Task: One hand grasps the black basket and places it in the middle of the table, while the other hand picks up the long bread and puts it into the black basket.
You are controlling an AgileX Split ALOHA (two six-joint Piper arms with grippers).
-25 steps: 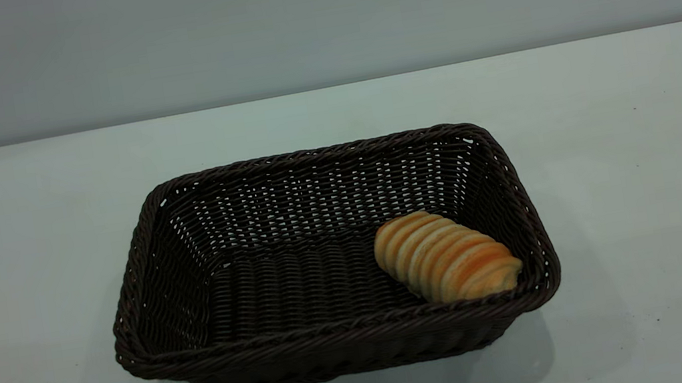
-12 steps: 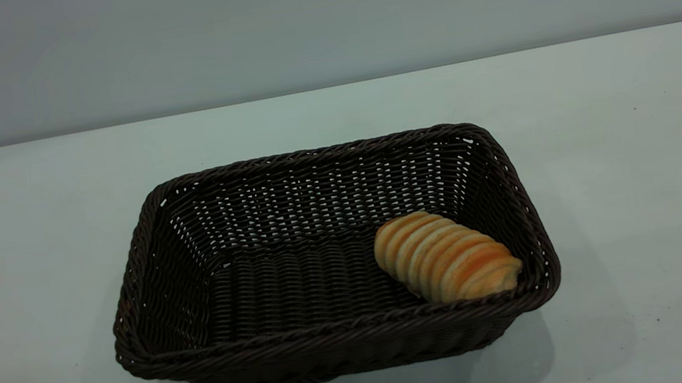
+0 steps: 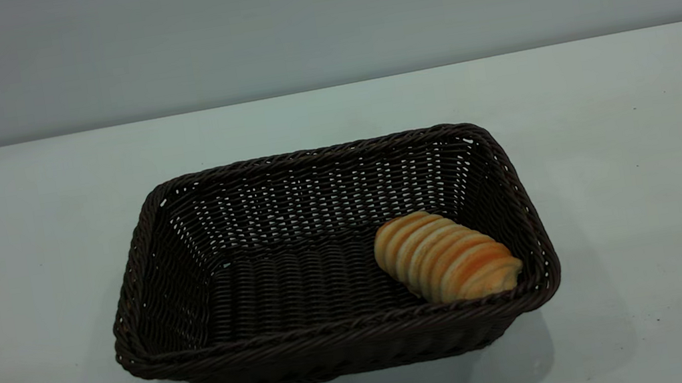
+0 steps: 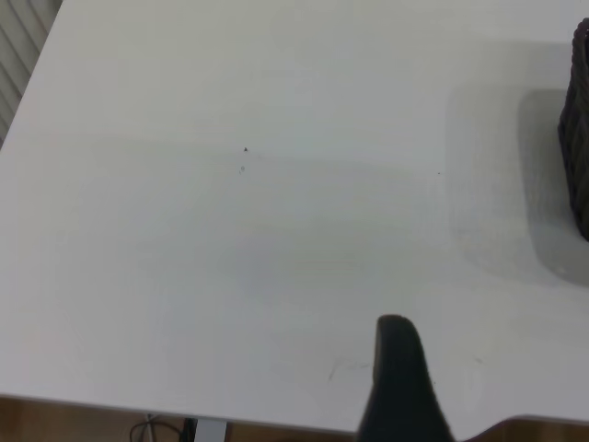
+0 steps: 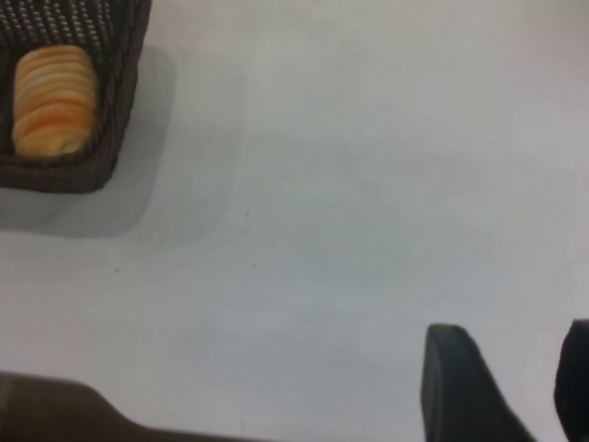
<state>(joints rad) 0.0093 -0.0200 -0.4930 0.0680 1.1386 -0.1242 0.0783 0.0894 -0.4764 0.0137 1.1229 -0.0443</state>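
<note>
The black basket (image 3: 337,344) stands on the white table (image 3: 649,172), near its middle. The long bread (image 3: 444,255) lies inside the basket at its right end, slanted against the right wall. No arm shows in the exterior view. In the left wrist view only one black finger (image 4: 398,368) of my left gripper shows, above bare table, with the basket's edge (image 4: 578,138) far off. My right gripper (image 5: 511,345) is open and empty over bare table, well apart from the basket (image 5: 55,170) and the bread (image 5: 55,99).
The table's edge (image 4: 184,414) and a dark strip (image 5: 55,405) beyond it lie close to both grippers. A plain grey wall (image 3: 315,19) rises behind the table.
</note>
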